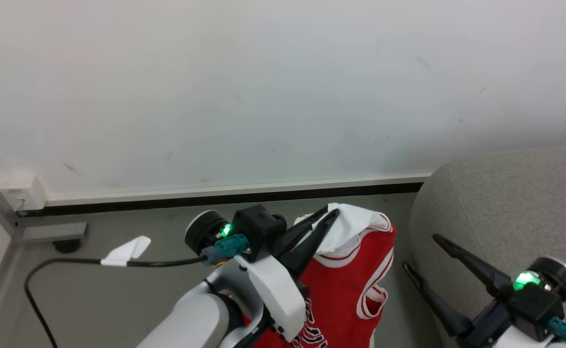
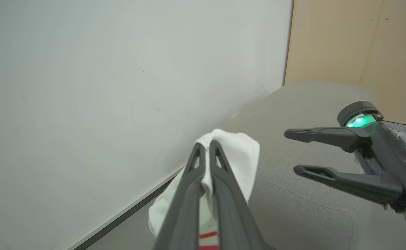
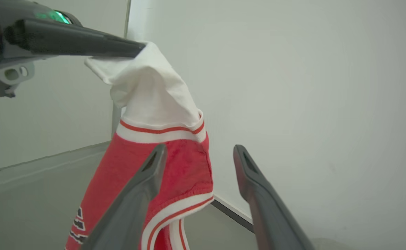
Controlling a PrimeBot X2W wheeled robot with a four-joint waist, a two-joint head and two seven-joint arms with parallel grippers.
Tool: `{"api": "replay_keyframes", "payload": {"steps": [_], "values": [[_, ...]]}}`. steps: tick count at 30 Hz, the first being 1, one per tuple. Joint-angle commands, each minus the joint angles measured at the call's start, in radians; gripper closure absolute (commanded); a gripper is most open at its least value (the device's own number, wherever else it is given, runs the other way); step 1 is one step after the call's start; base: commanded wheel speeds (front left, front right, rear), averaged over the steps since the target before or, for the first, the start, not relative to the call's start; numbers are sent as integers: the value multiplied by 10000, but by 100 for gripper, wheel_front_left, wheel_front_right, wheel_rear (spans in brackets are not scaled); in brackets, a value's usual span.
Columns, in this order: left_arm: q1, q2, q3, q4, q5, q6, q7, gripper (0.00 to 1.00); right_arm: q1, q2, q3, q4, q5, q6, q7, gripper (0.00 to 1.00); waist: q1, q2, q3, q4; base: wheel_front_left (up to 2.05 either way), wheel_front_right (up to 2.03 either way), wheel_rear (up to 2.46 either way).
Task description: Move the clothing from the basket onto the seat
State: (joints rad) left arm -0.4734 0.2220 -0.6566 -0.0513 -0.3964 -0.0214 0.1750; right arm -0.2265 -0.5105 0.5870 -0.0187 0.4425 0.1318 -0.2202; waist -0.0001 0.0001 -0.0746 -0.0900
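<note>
Pressed together, the left gripper (image 1: 329, 215) pinches a small fold of the white panel (image 1: 348, 229) at the top of the jersey (image 1: 346, 285). The rest of the garment hangs free below that pinch, over the floor (image 1: 118, 299) and just beside the rounded side of the seat (image 1: 505, 203), not yet on it.

My worry is the hold. As far as I can tell from the left wrist view, only a little cloth sits between the fingers, near the tips, and the whole weight of the jersey pulls on it. A quick swing could tug it loose and drop it on the floor. The hem hangs low too — if I carry it straight across, I judge it would drag up the seat's side and bunch there instead of landing on top. The right gripper (image 1: 421, 251) is spread wide and empty, its fingers aimed at the cloth; a loose edge could catch on one.

The left arm comes up from the bottom of the head view, forearm angled forward, fingers pointing up and towards the seat. The right gripper sits low over the seat's near edge, fingers slanting up towards the jersey.
</note>
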Motion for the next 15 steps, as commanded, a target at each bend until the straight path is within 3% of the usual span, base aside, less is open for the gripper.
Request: {"api": "replay_keyframes", "payload": {"steps": [1, 7, 11, 15], "values": [[-40, -29, -27, 2, -71, -32, 23, 100, -507, -413, 414, 80, 182, -21, 127, 0, 1, -1, -41, 47, 0, 0, 0], [-112, -117, -298, 131, -18, -123, 59, 100, -2335, -1421, 2344, 611, 686, -21, 432, 0, 1, -1, -109, 217, 0, 0, 0], [-193, -236, -434, 260, -18, -171, 4, 100, -3523, -1663, 3723, 1233, 956, -21, 416, 0, 1, -1, -113, 322, 0, 0, 0], [-257, -312, -543, 424, -65, -230, -16, 100, -4492, -1374, 4809, 2041, 1455, -21, 239, 0, 1, -1, -160, 365, 0, 0, 0]]}}
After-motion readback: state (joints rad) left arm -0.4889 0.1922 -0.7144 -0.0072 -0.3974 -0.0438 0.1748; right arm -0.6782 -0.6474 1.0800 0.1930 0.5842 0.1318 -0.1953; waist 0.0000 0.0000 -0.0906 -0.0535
